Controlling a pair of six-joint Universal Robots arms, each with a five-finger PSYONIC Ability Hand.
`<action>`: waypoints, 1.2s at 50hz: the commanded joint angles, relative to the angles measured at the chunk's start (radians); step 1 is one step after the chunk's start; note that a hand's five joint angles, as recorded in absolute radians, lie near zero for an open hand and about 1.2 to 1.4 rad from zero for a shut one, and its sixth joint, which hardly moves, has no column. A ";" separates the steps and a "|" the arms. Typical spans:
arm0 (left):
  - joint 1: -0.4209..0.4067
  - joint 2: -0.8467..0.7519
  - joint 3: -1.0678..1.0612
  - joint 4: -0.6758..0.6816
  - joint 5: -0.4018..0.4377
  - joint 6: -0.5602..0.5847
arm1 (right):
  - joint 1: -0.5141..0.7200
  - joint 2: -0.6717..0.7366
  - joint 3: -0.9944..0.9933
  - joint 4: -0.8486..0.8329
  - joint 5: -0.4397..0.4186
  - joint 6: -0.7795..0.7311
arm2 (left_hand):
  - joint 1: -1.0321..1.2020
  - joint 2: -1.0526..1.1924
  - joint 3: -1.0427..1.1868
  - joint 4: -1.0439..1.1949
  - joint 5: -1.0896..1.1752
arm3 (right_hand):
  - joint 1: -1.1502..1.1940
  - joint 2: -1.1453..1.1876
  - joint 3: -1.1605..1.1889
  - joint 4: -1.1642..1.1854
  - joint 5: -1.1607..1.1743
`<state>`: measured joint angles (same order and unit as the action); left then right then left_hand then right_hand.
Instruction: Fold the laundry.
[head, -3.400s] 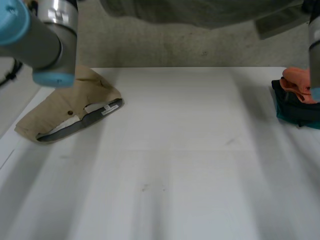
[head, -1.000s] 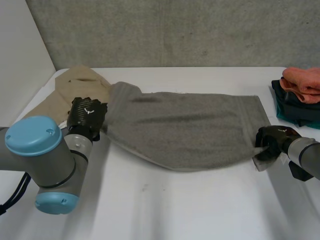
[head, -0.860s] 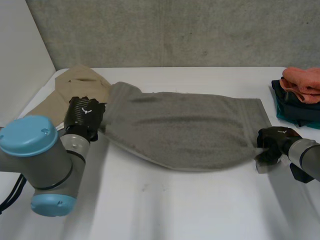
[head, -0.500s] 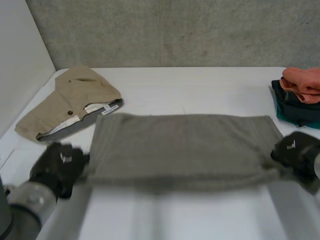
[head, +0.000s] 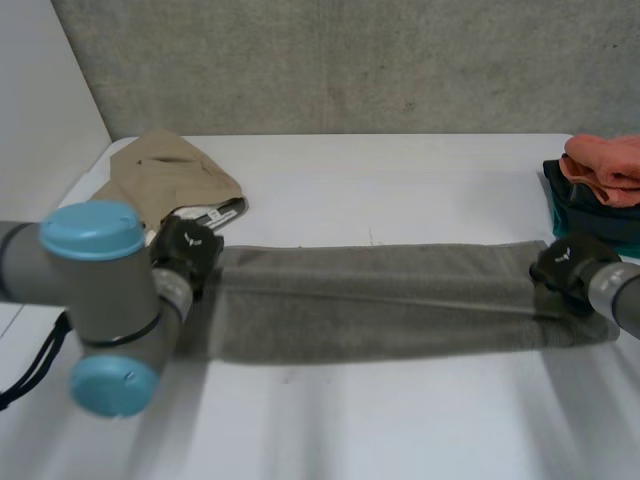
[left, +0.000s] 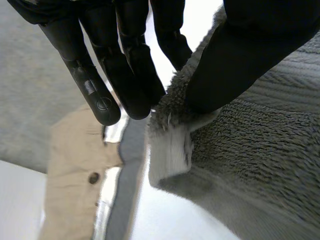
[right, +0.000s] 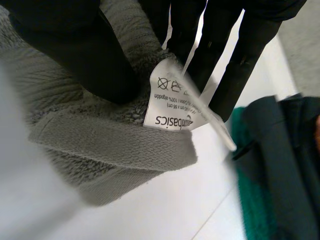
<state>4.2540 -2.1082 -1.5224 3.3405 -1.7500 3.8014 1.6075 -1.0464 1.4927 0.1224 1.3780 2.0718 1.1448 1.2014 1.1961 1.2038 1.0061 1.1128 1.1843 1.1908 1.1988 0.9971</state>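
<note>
One towel (head: 380, 300) spans left robot hand (head: 187, 252) to right robot hand (head: 565, 265).

By the left end of the grey towel (head: 380, 300), the left arm (head: 100, 295) is a thick grey cylindrical joint closed by round light-blue caps (head: 92, 228). The left hand (head: 186, 250) beyond it is black, with a small white mark on its back. Its fingers (left: 95, 85) are glossy black, segmented and round-tipped, and one has a small round recess. By the towel's right end, the right hand (head: 566, 264) is black too, with a white mark, on a grey wrist (head: 620, 295).
</note>
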 joint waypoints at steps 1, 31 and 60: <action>-0.002 -0.183 0.186 0.045 -0.071 0.001 | 0.058 0.139 -0.139 -0.104 0.036 0.001 | 0.251 0.195 0.200 0.192 0.216 | 0.283 0.212 0.205 0.197 0.225; -0.037 -0.153 0.156 0.154 0.089 0.003 | 0.065 0.092 -0.181 -0.057 0.006 0.200 | -0.899 -0.956 -0.950 -0.958 -0.935 | -0.938 -1.010 -1.016 -1.024 -0.997; -0.032 -0.216 0.303 0.320 0.087 -0.019 | 0.069 0.194 -0.290 -0.540 0.076 0.518 | -0.834 -0.891 -0.886 -0.893 -0.870 | -0.938 -1.010 -1.016 -1.024 -0.997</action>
<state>4.2270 -2.4300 -1.1217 3.6609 -1.6622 3.7922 1.6796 -0.7606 1.1627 -0.5352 1.4346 2.5416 0.2412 0.2487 0.2526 0.2569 0.0845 0.2317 0.2130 0.2106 0.2101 0.0444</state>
